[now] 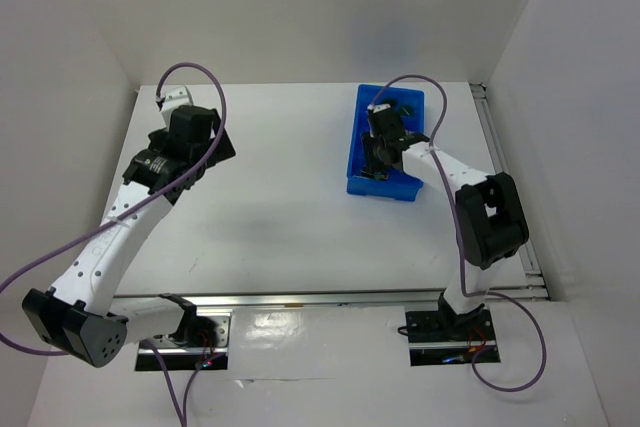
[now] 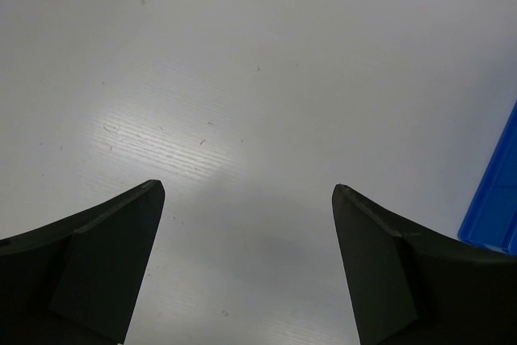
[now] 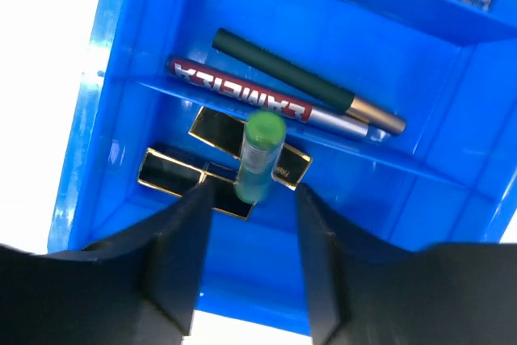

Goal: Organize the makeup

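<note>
Hovering over the blue bin (image 3: pixel 121 78), right gripper (image 3: pixel 250 191) holds nothing: jaws apart, flanking the green tube (image 3: pixel 260 155), which lies across the black-gold lipsticks (image 3: pixel 174 171). Drop-off judged done. Next calls for a straight lift clear without nudging the tube.

Cosmetics in bin: materials and finishes
Blue bin (image 3: pixel 129 54): glossy moulded plastic. Green tube (image 3: pixel 260 155): smooth, slightly shiny plastic. Black-gold lipsticks (image 3: pixel 171 169): glossy black cases, gold metallic-looking trim. Dark green pencil (image 3: pixel 279 70): matt, gold shiny collar. Red and silver pencil (image 3: pixel 242 94): shiny, white print. Surface (image 2: pixel 242 78): white, low sheen, finely scratched. Left end effector (image 2: pixel 249 190): matt black plastic.
</note>
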Robot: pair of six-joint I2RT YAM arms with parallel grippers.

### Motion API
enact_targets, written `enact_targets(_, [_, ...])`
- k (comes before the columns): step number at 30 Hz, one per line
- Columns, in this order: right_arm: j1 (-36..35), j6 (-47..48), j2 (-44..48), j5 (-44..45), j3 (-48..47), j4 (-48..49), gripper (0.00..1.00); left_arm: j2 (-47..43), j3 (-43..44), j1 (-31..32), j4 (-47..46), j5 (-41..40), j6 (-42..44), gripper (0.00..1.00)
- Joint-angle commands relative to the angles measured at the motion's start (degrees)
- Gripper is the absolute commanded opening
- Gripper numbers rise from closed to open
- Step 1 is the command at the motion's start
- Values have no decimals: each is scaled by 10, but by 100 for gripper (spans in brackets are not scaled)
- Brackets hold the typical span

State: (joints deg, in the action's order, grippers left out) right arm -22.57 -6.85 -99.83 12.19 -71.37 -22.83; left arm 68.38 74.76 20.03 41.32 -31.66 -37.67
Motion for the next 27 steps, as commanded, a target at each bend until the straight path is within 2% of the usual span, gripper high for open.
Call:
enact_targets(1, [2,-6,-1,9,-45,14,55,-4,24,-3,-15,-5,8,99])
enact_targets(4, [2,-6,5,27,-73,-10,65,-4,24,-3,-15,-5,8,99])
enact_targets(10, [38,-57,23,53,-129,-75,67,2,29,-3,-15,0,15,99])
enact_targets(11, [56,-69,23,53,-137,-83,74,2,29,-3,-15,0,15,99])
enact_targets(12, [66,-89,29,53,-137,-83,85,2,29,-3,-15,0,15,99])
enact_targets(14, [87,-106,36,31,-132,-89,94,2,24,-3,-22,0,20,99])
enact_targets(20, [170,-182,65,-23,-109,-100,100,8,24,-3,-22,0,25,99])
enact_targets(27, [196,-208,53,-1,-121,-137,100,23,19,-3,-45,13,37,99])
